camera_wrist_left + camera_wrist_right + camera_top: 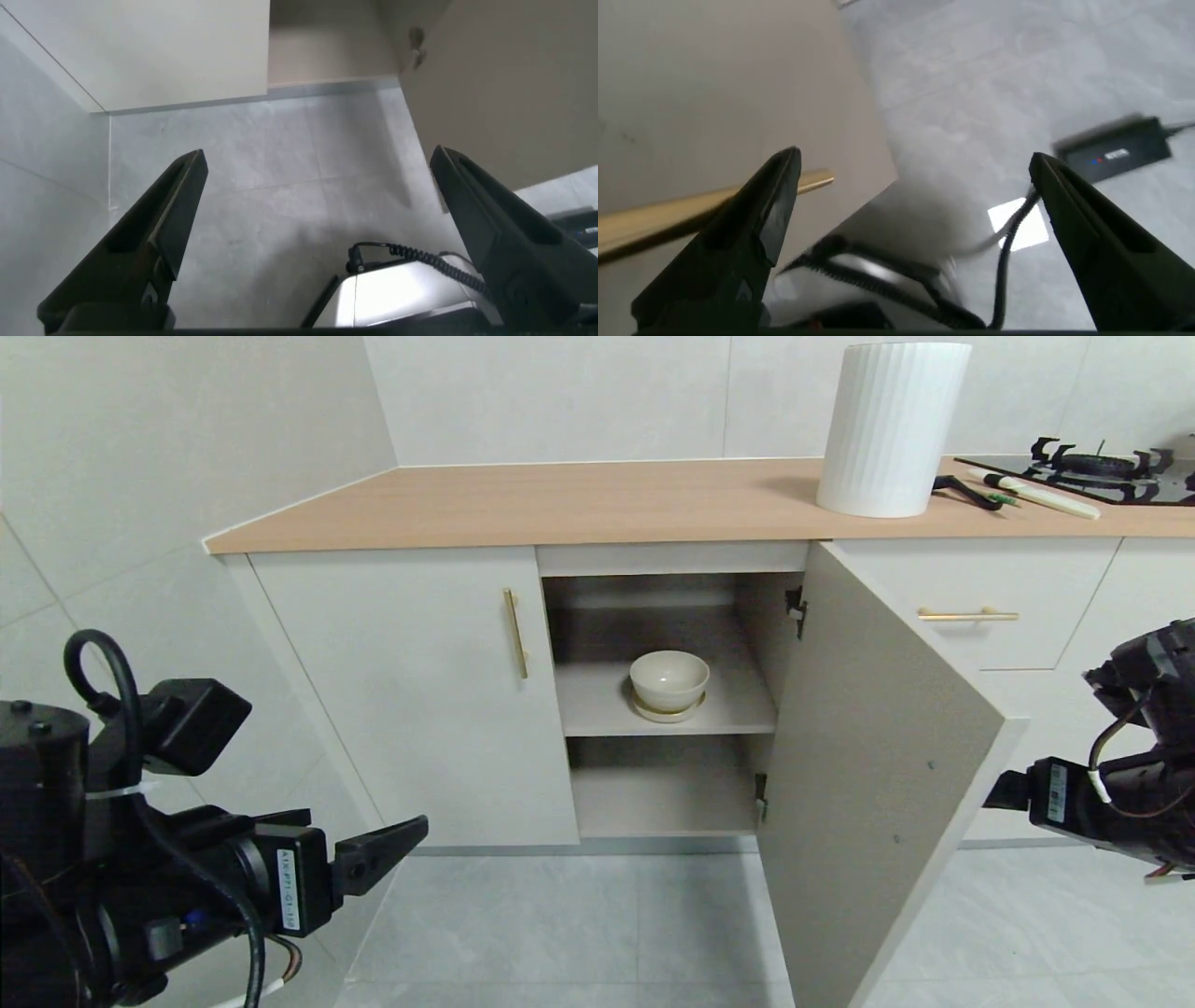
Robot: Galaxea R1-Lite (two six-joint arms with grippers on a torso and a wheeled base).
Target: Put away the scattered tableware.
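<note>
A cream bowl (668, 679) sits on a small plate (667, 713) on the upper shelf (738, 709) of the open cabinet. The cabinet's right door (878, 756) stands swung out toward me. My left gripper (392, 845) hangs low at the left, over the floor in front of the closed door, open and holding nothing (318, 163). Beside the open door's outer edge at the right is my right gripper (1004, 791), open and empty (915, 166), close to that door's gold handle (710, 210).
On the wooden counter (560, 504) stand a tall white ribbed cylinder (892, 429), a few utensils (1032, 493) and a gas hob (1102, 467). The left door (411, 691) is closed. The lower shelf (663, 798) holds nothing. Grey floor tiles (579, 924) lie in front.
</note>
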